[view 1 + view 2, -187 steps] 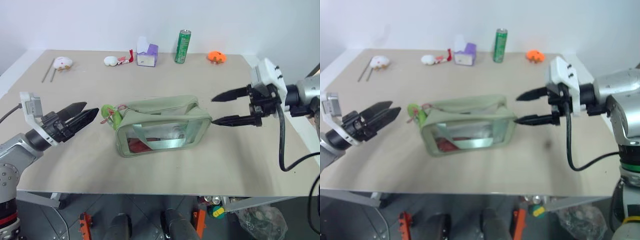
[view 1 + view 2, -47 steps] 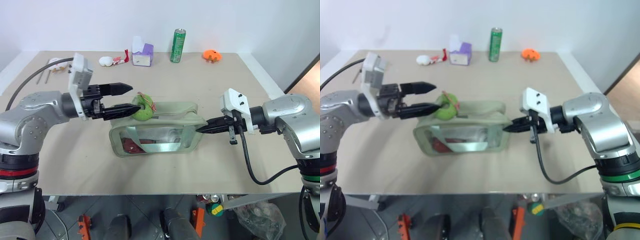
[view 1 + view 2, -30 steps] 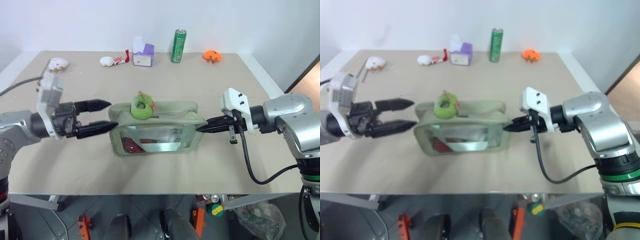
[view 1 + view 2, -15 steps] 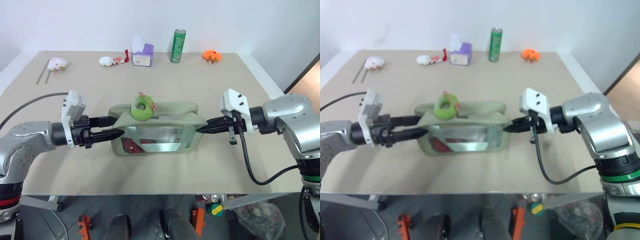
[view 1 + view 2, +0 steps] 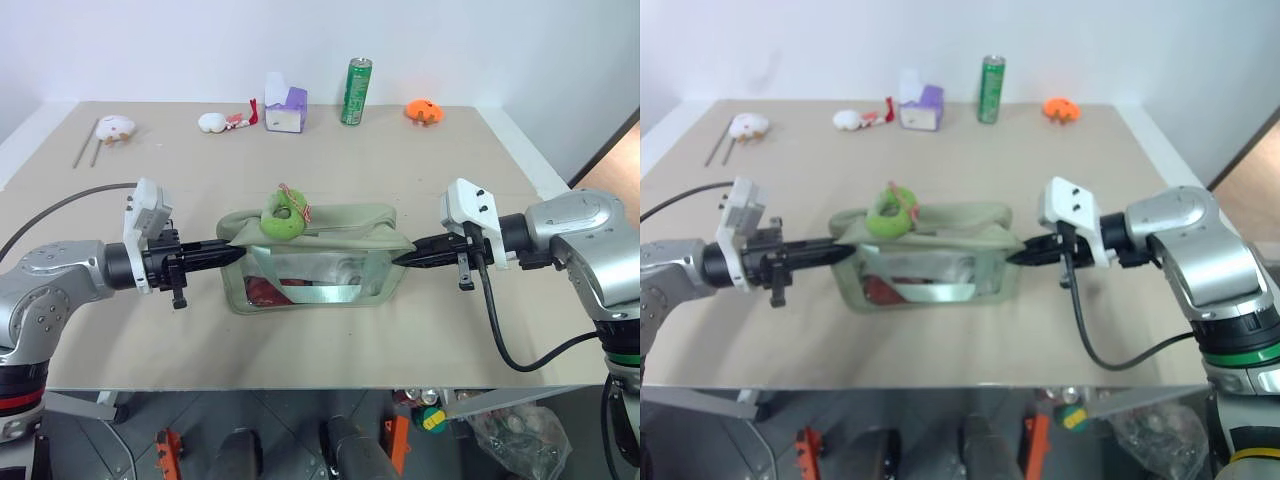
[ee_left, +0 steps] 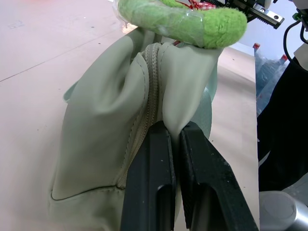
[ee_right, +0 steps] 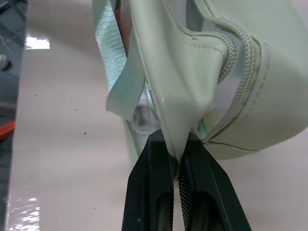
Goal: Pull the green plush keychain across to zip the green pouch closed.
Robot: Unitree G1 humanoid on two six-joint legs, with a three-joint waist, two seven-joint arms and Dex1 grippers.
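Head views — pouch: the green pouch [image 5: 315, 255] lies in the middle of the table [image 5: 330, 335], long side toward the camera, with clear side panel facing forward.
Head views — keychain: the green plush keychain [image 5: 283, 214] sits on top of the pouch, nearer its left end.
Head views — left gripper [image 5: 232, 254]: fingers pressed together on the pouch's left end.
Head views — right gripper [image 5: 400, 258]: fingers pinched on the pouch's right end, so the pouch rests on the table held between the two.
Head views — far edge: a green can [image 5: 359, 91], an orange toy [image 5: 423, 110], a purple-and-white box [image 5: 286, 107] and a white-and-red plush [image 5: 224, 122] stand well apart from the pouch.
Left wrist view — grip: a fold of pouch fabric beside the zipper is clamped between the two black fingers [image 6: 150, 187]; the keychain lies just beyond, on top.
Right wrist view — grip: the fingers [image 7: 149, 187] squeeze a fold of the pouch's end wall, the strap [image 7: 120, 82] hanging beside it.
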